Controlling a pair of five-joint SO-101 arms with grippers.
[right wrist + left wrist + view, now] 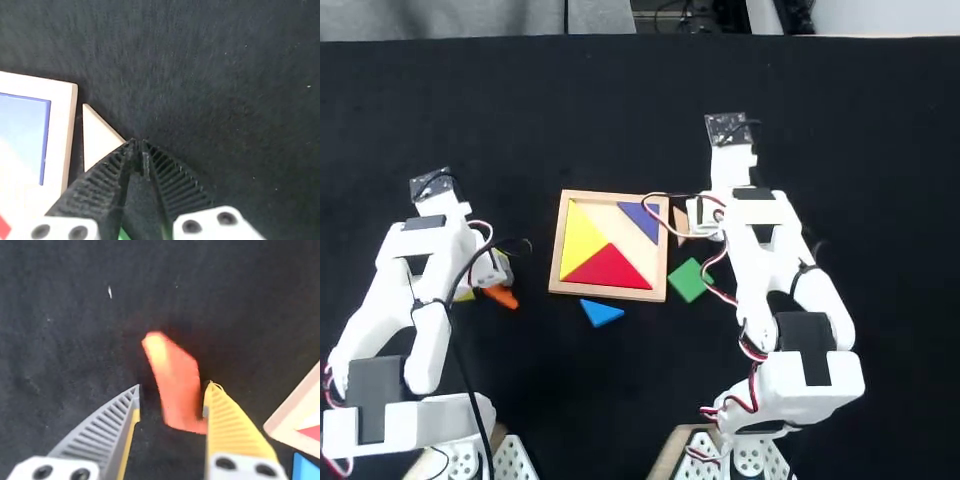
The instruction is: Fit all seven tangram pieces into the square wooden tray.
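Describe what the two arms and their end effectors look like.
The left arm and right arm are white shells with black motor blocks and looping cables. The left end effector has one grey, one yellow ribbed finger; the right end effector has two black ribbed fingers.

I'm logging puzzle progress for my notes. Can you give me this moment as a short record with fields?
Tray: holds yellow triangle, red triangle, blue triangle
Outside tray: green square, blue triangle, orange piece, pale triangle
Left tool: open, straddling orange piece
Right tool: shut, nothing held, beside pale triangle
Left to place: four
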